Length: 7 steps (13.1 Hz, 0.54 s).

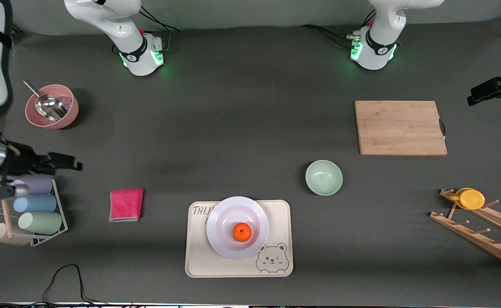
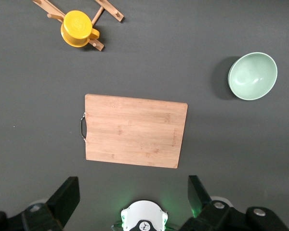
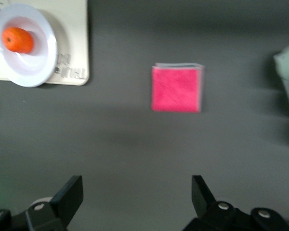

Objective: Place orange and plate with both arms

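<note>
Both grippers read wide apart and empty to me: left gripper (image 2: 133, 202) over the bamboo cutting board (image 2: 135, 131), right gripper (image 3: 137, 199) over bare mat near the pink cloth (image 3: 177, 89). Only their finger stubs show at each wrist view's edge. I see the orange (image 1: 242, 232) sitting in the plate (image 1: 225, 246), which covers part of the bear tray's (image 1: 199, 261) lettering.
</note>
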### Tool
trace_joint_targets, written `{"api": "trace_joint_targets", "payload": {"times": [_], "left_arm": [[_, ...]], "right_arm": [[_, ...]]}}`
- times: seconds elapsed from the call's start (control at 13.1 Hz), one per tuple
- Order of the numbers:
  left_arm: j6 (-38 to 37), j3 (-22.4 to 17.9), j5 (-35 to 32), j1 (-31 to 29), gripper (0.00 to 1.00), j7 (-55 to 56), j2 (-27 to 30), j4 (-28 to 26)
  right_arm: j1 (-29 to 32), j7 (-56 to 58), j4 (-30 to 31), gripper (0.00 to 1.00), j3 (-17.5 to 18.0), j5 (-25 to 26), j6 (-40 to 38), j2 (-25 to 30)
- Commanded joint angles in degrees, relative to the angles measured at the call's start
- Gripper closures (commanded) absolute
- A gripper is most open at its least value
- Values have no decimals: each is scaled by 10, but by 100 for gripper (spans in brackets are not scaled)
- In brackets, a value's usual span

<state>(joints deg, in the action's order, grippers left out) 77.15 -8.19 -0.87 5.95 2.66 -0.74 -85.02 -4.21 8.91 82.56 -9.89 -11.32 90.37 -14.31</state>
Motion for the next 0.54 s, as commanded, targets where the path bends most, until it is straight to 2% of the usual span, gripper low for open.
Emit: {"api": "trace_joint_targets", "payload": {"times": [0.0,0.15,0.23,0.46], "left_arm": [[16,5,-6,7,0,15,14,-15],[15,6,-5,7,0,16,14,-16],[15,8,-4,8,0,17,14,-16],[14,15,-3,7,0,16,14,-16]], "right_arm": [[4,-46,37,0,11,76,-15,54],[23,-72,37,0,33,99,-19,67],[40,-72,36,0,55,103,-19,70],[45,-72,30,0,62,115,-16,72]]}}
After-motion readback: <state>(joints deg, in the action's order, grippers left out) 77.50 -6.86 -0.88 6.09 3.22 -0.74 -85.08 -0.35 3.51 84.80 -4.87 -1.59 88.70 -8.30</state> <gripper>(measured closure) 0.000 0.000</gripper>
